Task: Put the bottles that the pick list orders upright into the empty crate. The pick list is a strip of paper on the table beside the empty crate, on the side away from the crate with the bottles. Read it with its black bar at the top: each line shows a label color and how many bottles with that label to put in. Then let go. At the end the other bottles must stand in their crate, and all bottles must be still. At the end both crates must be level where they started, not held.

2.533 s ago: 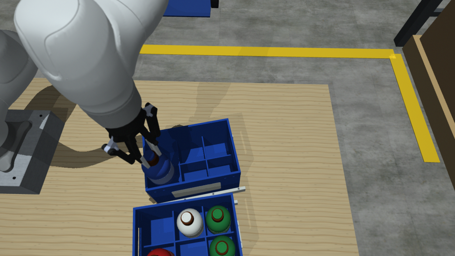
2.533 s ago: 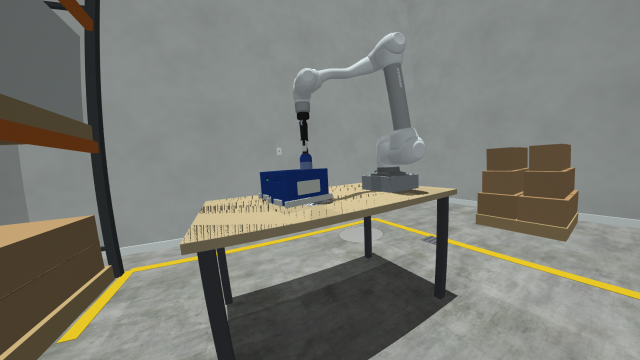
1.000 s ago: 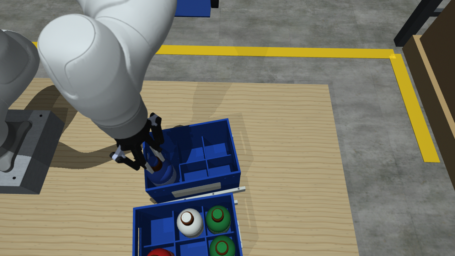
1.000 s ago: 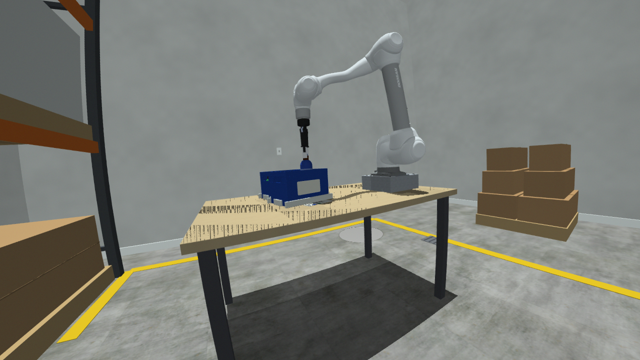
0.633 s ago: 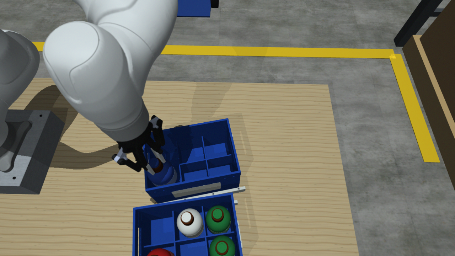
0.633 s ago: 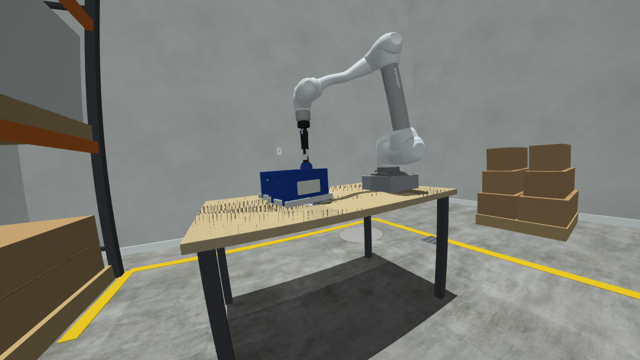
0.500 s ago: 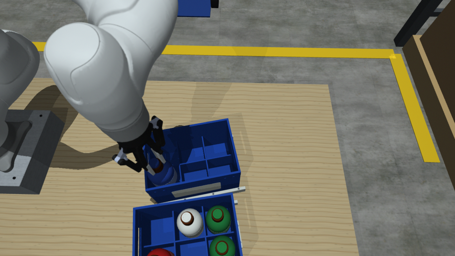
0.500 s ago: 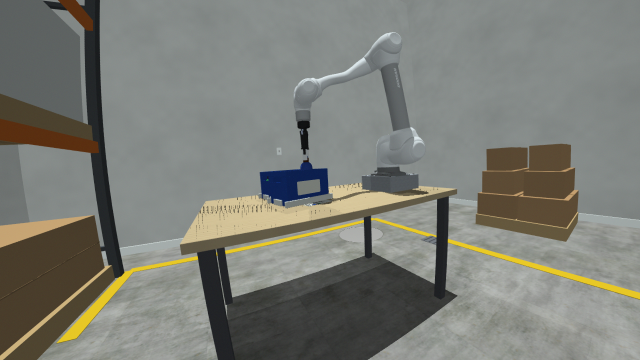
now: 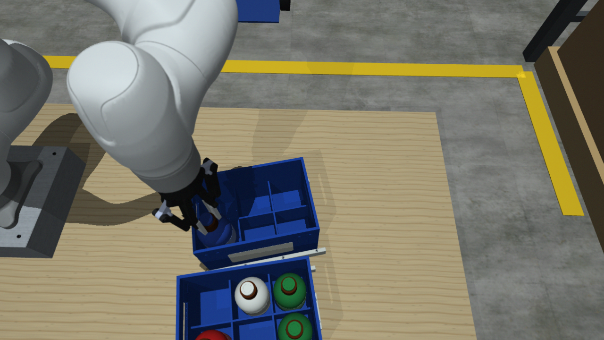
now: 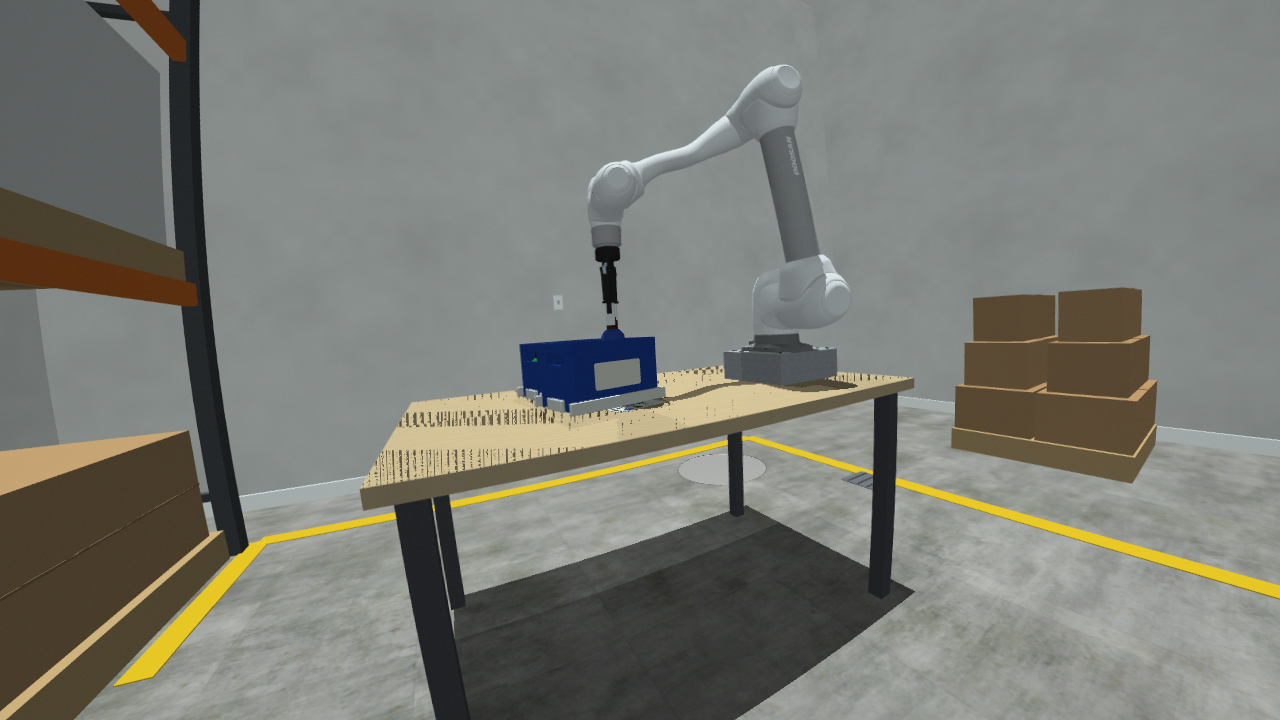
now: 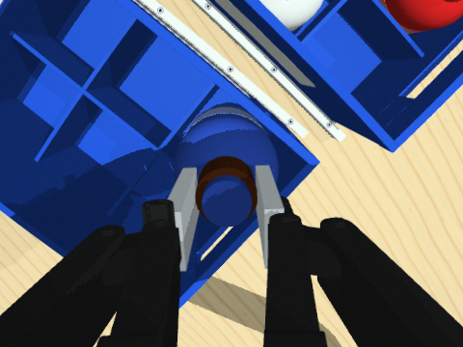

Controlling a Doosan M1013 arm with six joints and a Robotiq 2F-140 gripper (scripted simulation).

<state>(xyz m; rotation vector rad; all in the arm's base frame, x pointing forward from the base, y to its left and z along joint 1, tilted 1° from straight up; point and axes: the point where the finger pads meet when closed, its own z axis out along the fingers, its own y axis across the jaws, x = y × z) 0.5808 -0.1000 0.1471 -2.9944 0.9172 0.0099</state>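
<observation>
My gripper point(image 9: 207, 219) is shut on the neck of a blue-label bottle point(image 9: 217, 232), which I am lowering upright into the near-left corner cell of the target crate point(image 9: 255, 209). In the wrist view the fingers clamp the neck of that bottle point(image 11: 226, 157) from both sides. The other cells of this crate hold nothing. The source crate sits right in front of it and holds a white bottle point(image 9: 251, 295), two green bottles point(image 9: 289, 289) and a red bottle point(image 9: 213, 335). The pick list is hidden behind the arm and crate.
A white rail strip point(image 9: 278, 258) lies between the two crates. The arm's grey base point(image 9: 29, 202) stands at the table's left. In the exterior view the crates point(image 10: 586, 368) sit near the table's middle, and cardboard boxes point(image 10: 1056, 376) stand on the floor.
</observation>
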